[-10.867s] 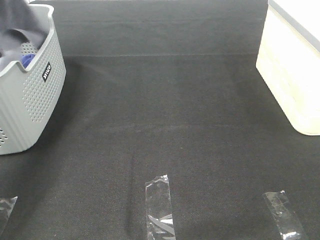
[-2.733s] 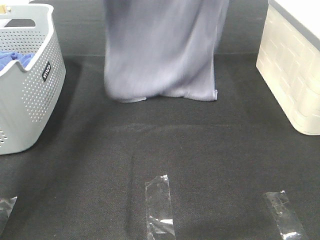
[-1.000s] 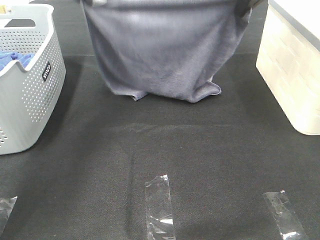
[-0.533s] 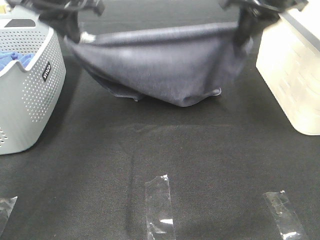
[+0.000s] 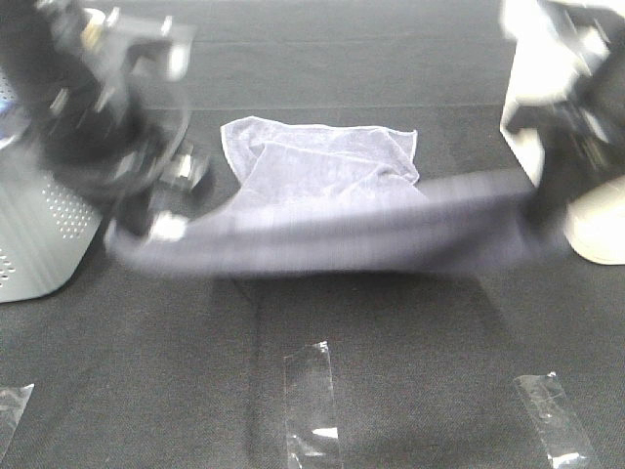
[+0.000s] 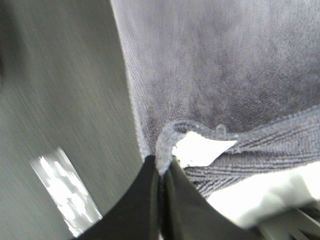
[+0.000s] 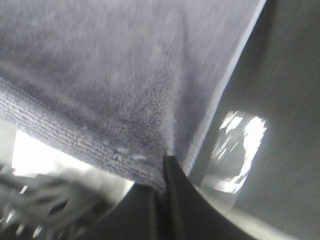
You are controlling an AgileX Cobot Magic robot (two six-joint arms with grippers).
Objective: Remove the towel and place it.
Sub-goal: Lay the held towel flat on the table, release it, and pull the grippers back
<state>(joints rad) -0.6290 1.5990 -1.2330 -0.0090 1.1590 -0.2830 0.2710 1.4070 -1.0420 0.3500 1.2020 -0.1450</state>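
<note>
Exterior high: towel (image 5: 322, 181) slung between left gripper (image 6: 161, 174) and right gripper (image 7: 161, 169), both clamped on its corners; grey basket (image 5: 39, 249) and white bin (image 5: 598, 234) partly hidden behind them, tape strips (image 5: 311, 401) nearer.

Overhead view evenly lit, black tabletop (image 5: 410, 371) dim, soft shadow under towel (image 5: 332, 210). Heavy motion blur on left gripper (image 5: 161, 227), right gripper (image 5: 547, 210) and the towel's stretched edge; its flat far end is sharper. White box (image 5: 562, 147) overexposed. Tape strips (image 5: 312, 401) glint. Both wrist views smeared, tape blown out white, terry near fingers (image 6: 145, 200) fairly sharp
</note>
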